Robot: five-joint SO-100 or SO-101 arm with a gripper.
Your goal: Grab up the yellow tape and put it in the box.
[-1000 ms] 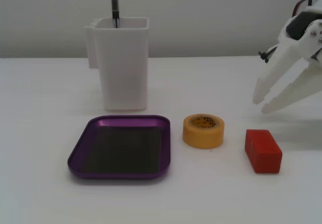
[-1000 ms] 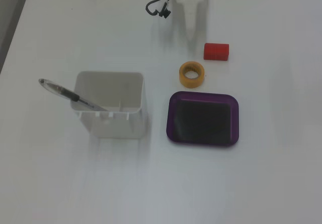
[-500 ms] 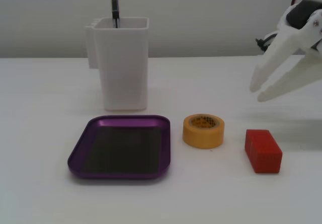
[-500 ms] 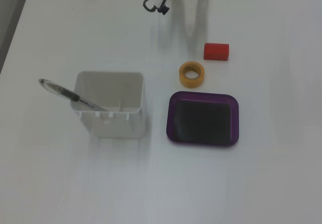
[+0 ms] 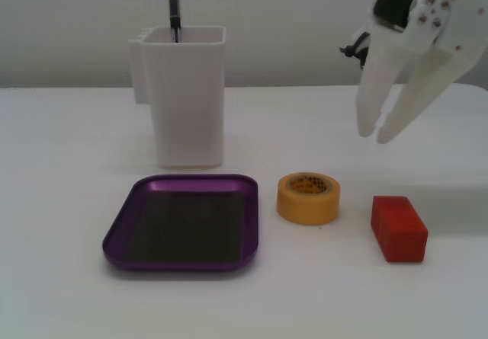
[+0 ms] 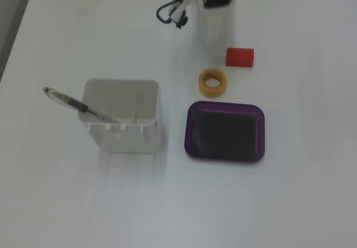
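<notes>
The yellow tape (image 5: 308, 198) (image 6: 213, 82) lies flat on the white table, hollow centre facing up, just right of the box in the side-on fixed view. The box (image 5: 194, 179) (image 6: 223, 105) is a shallow purple tray with a dark inside and nothing in it. My white gripper (image 5: 376, 135) (image 6: 211, 40) hangs in the air above and behind the tape, a little to its right in the side-on view. Its fingers point down, slightly apart, with nothing between them. It touches neither the tape nor the table.
A red block (image 5: 398, 227) (image 6: 240, 57) sits right of the tape, below the gripper. A tall white container (image 5: 187, 95) (image 6: 121, 134) with a pen (image 5: 174, 7) (image 6: 72, 103) in it stands behind the tray. Black cables (image 6: 170, 11) hang beside the arm.
The gripper has swung left and risen in the side-on view, from the right edge to a spot above the tape and red block. The fingers now point more steeply down. Objects have not moved.
</notes>
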